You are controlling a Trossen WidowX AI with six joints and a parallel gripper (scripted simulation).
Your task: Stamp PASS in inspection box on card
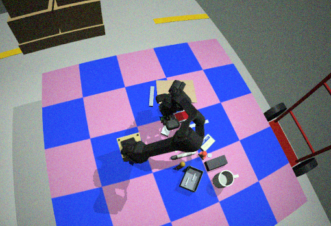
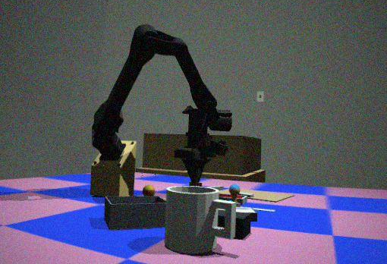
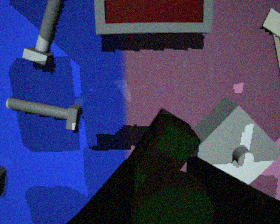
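Observation:
My gripper [image 2: 195, 179] [image 3: 160, 166] is shut on a dark green-tinted stamp [image 3: 175, 145], upright and low over the mat; its lower end is hidden in the exterior view and its lettering does not show. The ink pad [image 1: 181, 115] [image 3: 154, 11], red in a grey frame, lies just beside the gripper, at the top of the wrist view. Two more knobbed stamps stand apart: one with an orange knob [image 1: 182, 164] [image 2: 148, 190], another near the black block [image 1: 203, 154] [image 2: 234, 190]. A tan sheet [image 1: 191, 86] [image 2: 271, 196] lies partly under the arm; no inspection box can be made out.
A white square block [image 1: 165, 130] [image 3: 220, 145] is close beside the gripper. Two grey rods [image 3: 50, 22] [image 3: 37, 107] lie on the other side. A dark tray [image 2: 136, 216], a mug [image 1: 217, 182] [image 2: 190, 220], a black block [image 1: 216, 163], a pen [image 1: 183, 156] and a white-and-blue card [image 1: 208, 143] are around.

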